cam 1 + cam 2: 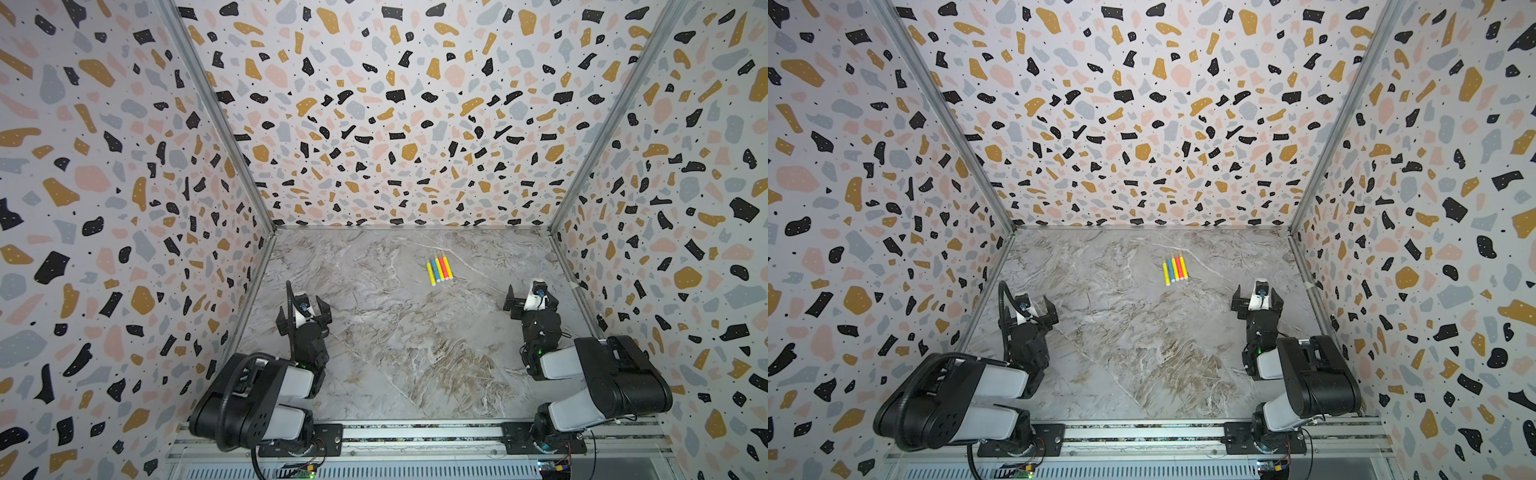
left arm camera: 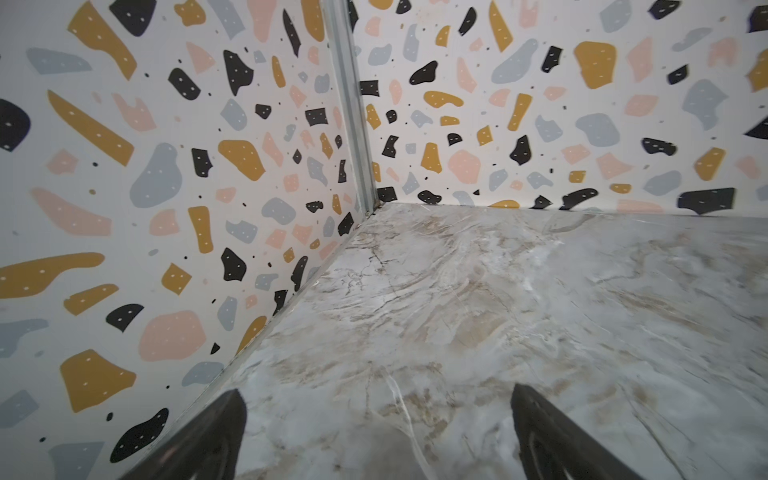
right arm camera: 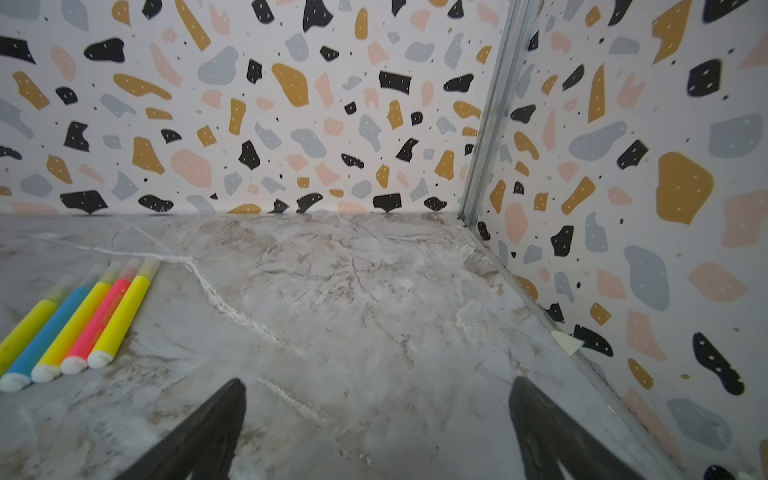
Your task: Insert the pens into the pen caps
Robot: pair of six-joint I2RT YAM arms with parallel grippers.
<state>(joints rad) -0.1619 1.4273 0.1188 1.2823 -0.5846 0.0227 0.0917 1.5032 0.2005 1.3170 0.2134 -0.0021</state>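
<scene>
**Five pens in a row, both claws released**

The pens [image 3: 79, 320] lie side by side, touching, on the marble surface [image 1: 395, 332], toward the far wall and right of the middle in both top views; they run yellow, blue, yellow, pink, yellow, with white butts toward the arms and translucent ends toward the far wall. The left claw [image 2: 378, 392] is spread wide near the left wall, holding nothing; the right claw [image 3: 374, 384] is likewise released, nearer the pens yet apart from them.
</scene>
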